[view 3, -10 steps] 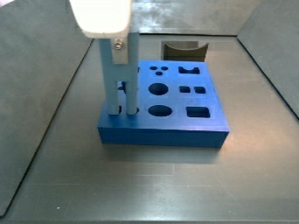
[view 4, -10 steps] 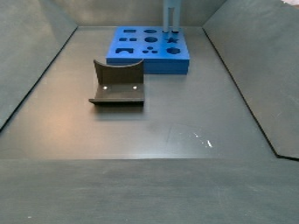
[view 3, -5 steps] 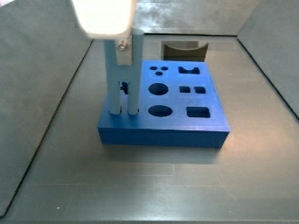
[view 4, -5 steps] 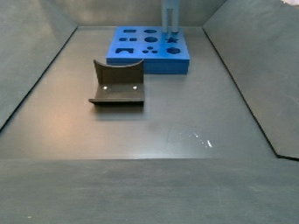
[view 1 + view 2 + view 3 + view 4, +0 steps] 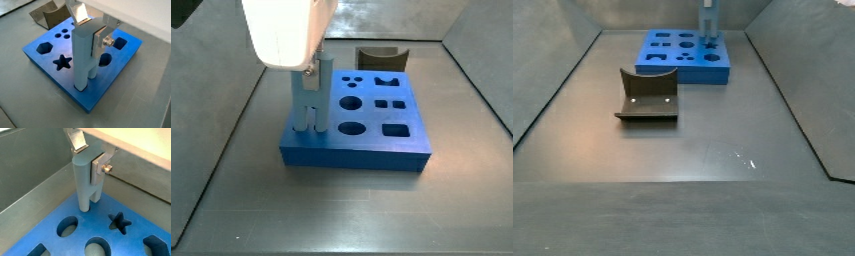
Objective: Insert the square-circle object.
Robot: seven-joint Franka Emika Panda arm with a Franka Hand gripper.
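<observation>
**Grey bench, blue block, peg going in**

Grey metal walls fence in the bench (image 5: 714, 190), bare in the foreground apart from a faint scuff. Nearest in that side view stands the fixture (image 5: 647, 97), a dark bracket on its base plate, well apart from the work and playing no part in it.

Farther back lies the dark-blue block (image 5: 358, 135) with its shaped holes: rounds, a square, a star, a hexagon. It sits flat, holes up, so a peg can only enter from straight above.

At the block's corner stands the square-circle object (image 5: 85, 60), the pale-blue peg, upright, with its lower end at or just inside its matching hole (image 5: 85, 207); how deep it sits I cannot tell. The vertical pose is what the fit demands, since a tilt would likely jam the twin posts against the hole's edge.

Over it hangs the pincer (image 5: 92, 31), its silver plates clamped on the peg near the top, one finger (image 5: 102, 164) pressed to the side. Gripping high keeps the fingers clear of the block as the peg sinks.

No brand, label or writing is readable anywhere.
</observation>
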